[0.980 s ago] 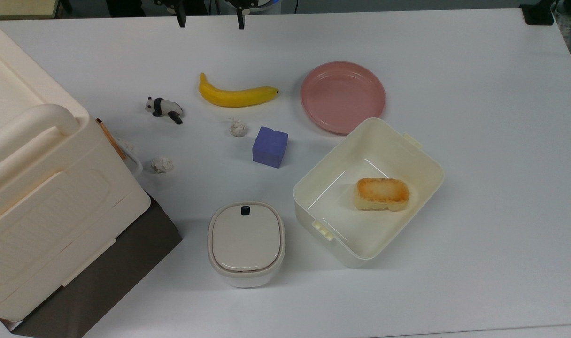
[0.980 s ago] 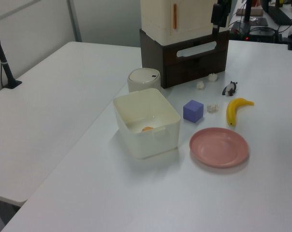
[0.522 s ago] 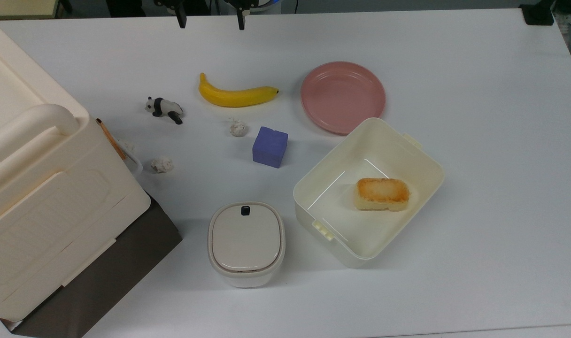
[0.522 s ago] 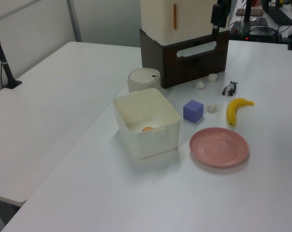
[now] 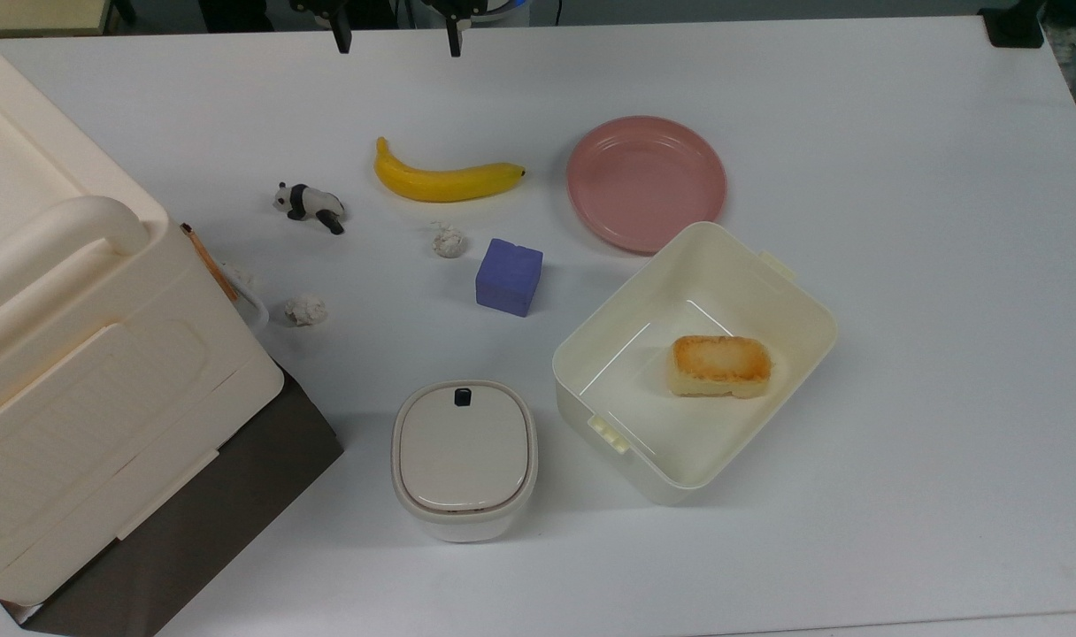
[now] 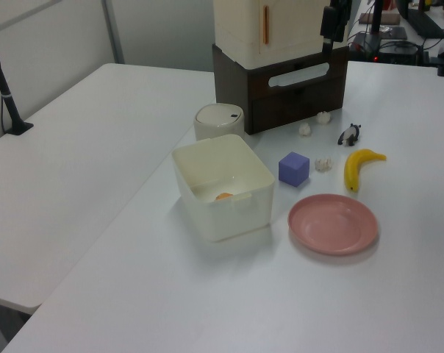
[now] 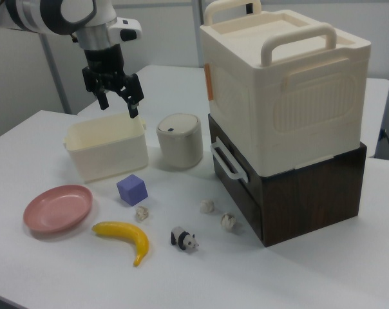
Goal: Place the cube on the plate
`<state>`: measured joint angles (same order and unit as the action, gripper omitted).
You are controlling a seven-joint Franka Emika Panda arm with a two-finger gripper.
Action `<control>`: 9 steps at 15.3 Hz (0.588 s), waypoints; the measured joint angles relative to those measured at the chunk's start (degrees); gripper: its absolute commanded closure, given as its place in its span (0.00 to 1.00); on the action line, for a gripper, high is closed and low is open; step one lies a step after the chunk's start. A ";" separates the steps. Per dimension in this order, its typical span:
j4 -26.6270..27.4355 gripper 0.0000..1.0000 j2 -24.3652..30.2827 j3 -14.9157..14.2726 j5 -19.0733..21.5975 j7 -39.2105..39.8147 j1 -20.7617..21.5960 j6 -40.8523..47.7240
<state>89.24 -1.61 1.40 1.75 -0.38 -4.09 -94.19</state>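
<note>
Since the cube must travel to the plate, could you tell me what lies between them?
In the top view, bare table lies between the cube and the plate; the cream tub's corner sits just beside that path.

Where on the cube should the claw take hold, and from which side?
From straight above, closing on two opposite flat side faces of the cube. It sits upright on the table, apart from the paper ball and tub, leaving finger room.

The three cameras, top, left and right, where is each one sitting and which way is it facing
Top view: overhead, looking straight down at the table; gripper fingertips at its top edge.
Left view: raised, beyond the plate and tub, facing the stacked boxes.
Right view: opposite side, banana nearest; open gripper and arm above.
All share the cube.
</note>
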 measured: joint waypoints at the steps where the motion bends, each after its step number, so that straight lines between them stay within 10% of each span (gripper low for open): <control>1: -0.01 0.00 0.00 -0.01 0.00 0.00 0.00 0.00; 9: -3.64 0.00 0.40 0.06 -0.86 -0.01 0.00 7.13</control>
<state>85.61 -1.20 1.46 0.89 -0.39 -4.08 -87.07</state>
